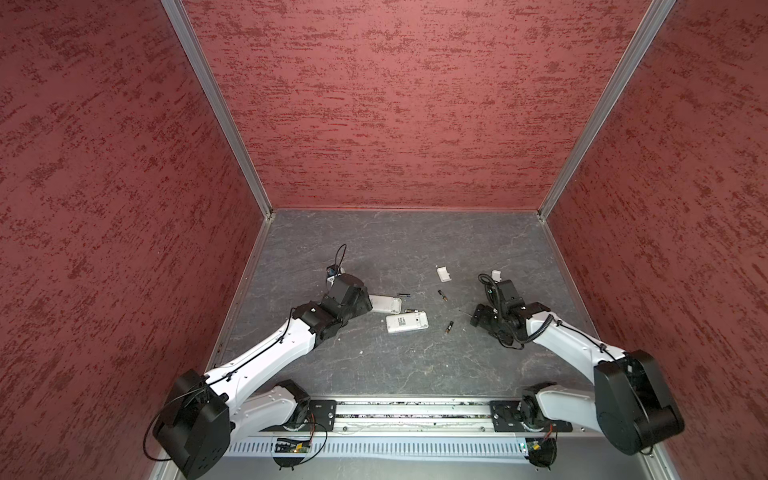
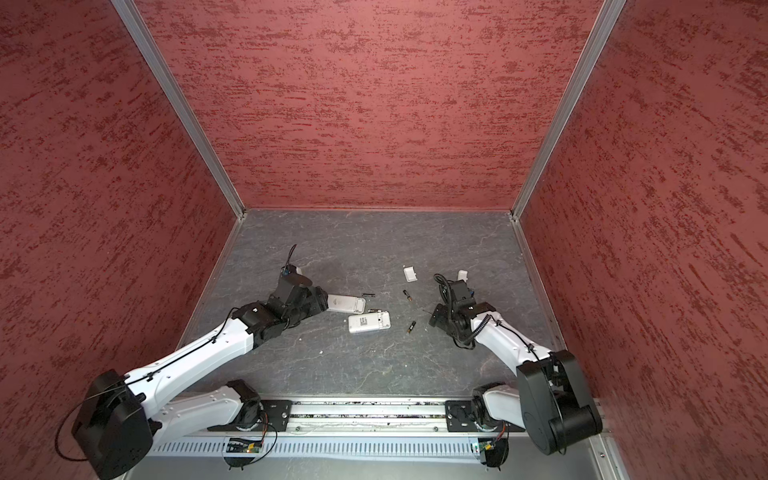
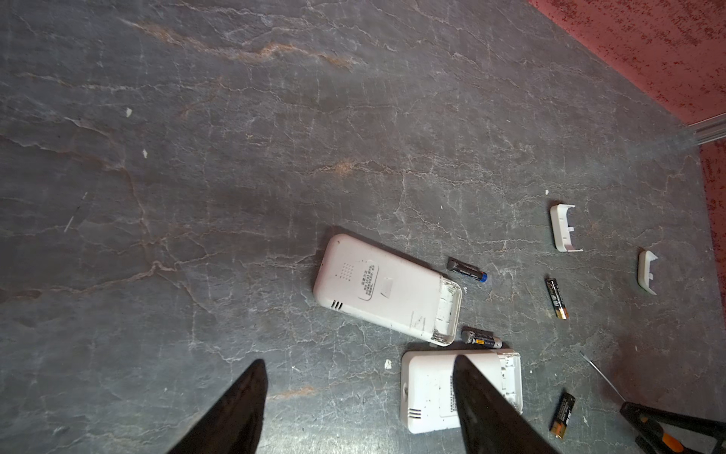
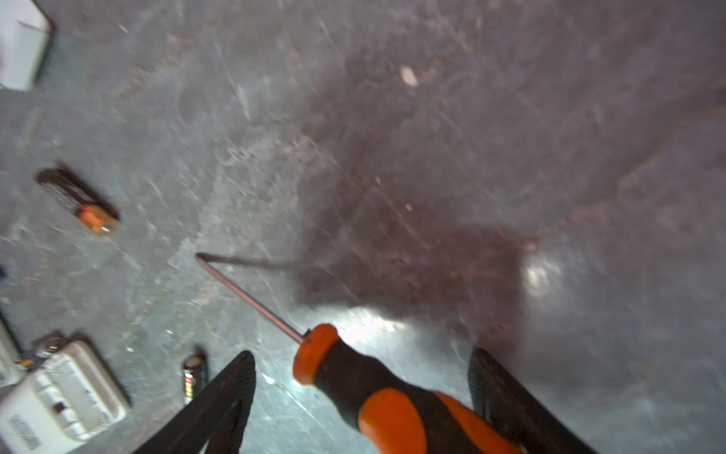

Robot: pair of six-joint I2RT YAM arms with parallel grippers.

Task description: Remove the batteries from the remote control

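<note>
Four batteries point(image 3: 556, 293) lie loose on the bench point(image 3: 196, 157), all outside the two white remotes point(image 3: 385, 291).

Left wrist view: resolves every battery. One sits between the remotes' uncovered ends. One with a blue tip lies just beside the farther remote. Two gold-ended ones lie farther out, toward the two white covers point(image 3: 565, 228). The left fingers point(image 3: 235, 412) are spread with nothing between them, and the battery between the remotes appears just past one fingertip.

Right wrist view (blurred): shows the orange-and-black screwdriver point(image 4: 393, 397) between the right fingers point(image 4: 220, 405), its tip on the bench. These fingers are wide apart with a clear gap on one side and do not clamp it. A gold-ended battery lies just outside one finger.

Both top views: the batteries sit low centre of frame, between the arms. The left fingers are hidden under their wrist, and the two batteries by the remotes are barely distinguishable.
</note>
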